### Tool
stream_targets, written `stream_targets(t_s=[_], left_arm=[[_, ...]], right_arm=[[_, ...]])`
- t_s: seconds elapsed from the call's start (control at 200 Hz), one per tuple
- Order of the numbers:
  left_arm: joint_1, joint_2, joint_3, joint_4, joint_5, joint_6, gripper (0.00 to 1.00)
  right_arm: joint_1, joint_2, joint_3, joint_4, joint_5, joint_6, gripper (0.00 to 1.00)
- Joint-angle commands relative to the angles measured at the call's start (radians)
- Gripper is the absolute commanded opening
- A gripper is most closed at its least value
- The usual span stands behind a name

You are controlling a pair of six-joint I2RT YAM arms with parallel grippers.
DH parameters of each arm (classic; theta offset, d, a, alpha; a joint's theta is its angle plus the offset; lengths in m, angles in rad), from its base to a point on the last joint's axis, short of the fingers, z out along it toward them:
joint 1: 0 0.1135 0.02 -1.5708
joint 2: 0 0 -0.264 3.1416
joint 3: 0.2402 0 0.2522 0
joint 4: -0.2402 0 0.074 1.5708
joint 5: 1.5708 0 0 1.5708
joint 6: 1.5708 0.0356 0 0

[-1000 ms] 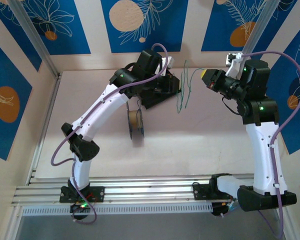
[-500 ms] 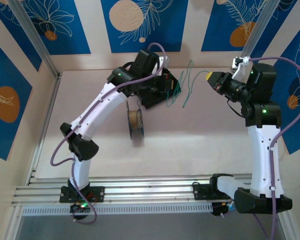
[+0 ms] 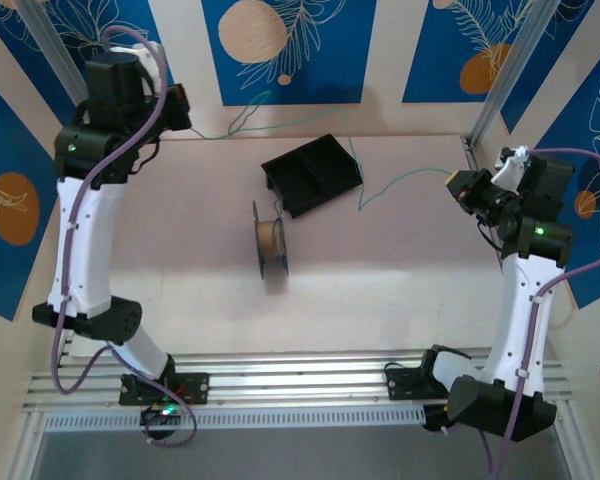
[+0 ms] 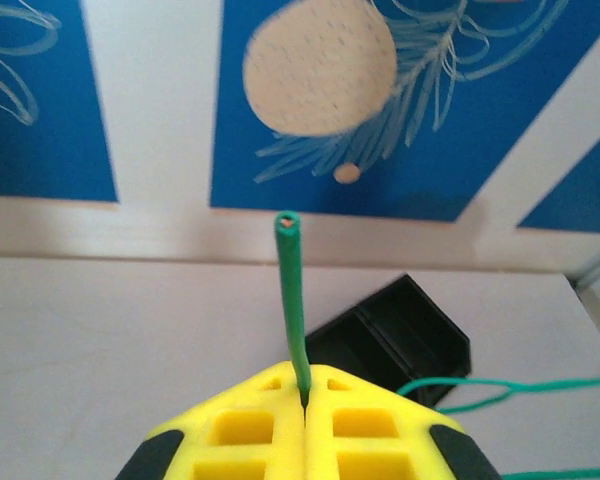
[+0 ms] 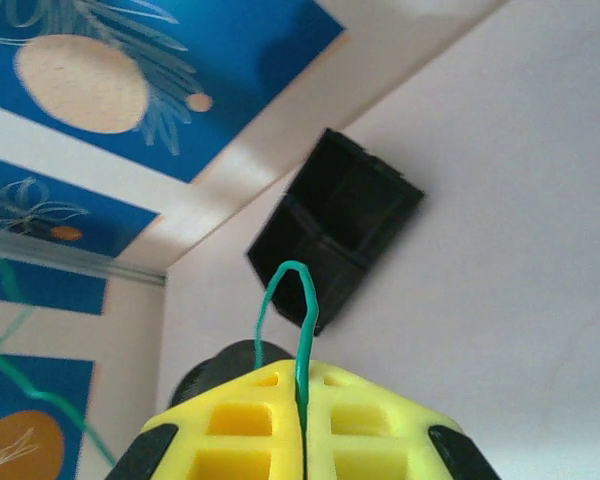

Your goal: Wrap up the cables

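loosely strung, the green cable (image 3: 420,173) spans the far side of the table (image 3: 180,250), running close by the black tray (image 3: 312,173). the left gripper (image 4: 303,400) is clamped on one end and the right gripper (image 5: 300,385) pinches a loop. pulling wider could slip either thin grip or snag the tray.

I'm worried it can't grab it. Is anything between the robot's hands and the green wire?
Nothing visible does. The left hand and the right hand each pinch the thin green wire directly.
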Motion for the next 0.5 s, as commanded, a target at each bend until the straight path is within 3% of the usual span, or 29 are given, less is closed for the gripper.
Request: stream_targets(t_s=[0.0,0.2,0.405,0.495], left_arm=[[0.087,-0.01,0.013,-0.019,-0.034,0.051,0.0],[0.199,-0.031,0.013,0.011,-0.003,0.043,0.0],[0.269,-0.022,0.003,0.085,0.045,0.031,0.0],[0.269,-0.011,-0.004,0.121,0.15,-0.008,0.0]], right_arm=[[-0.063,0.003,-0.041,-0.056,0.062,-0.075,0.0],[-0.138,0.002,-0.114,-0.043,0.156,-0.094,0.0],[-0.216,0.02,-0.14,-0.03,0.127,-0.06,0.0],[-0.225,0.028,-0.16,-0.006,0.073,-0.035,0.0]])
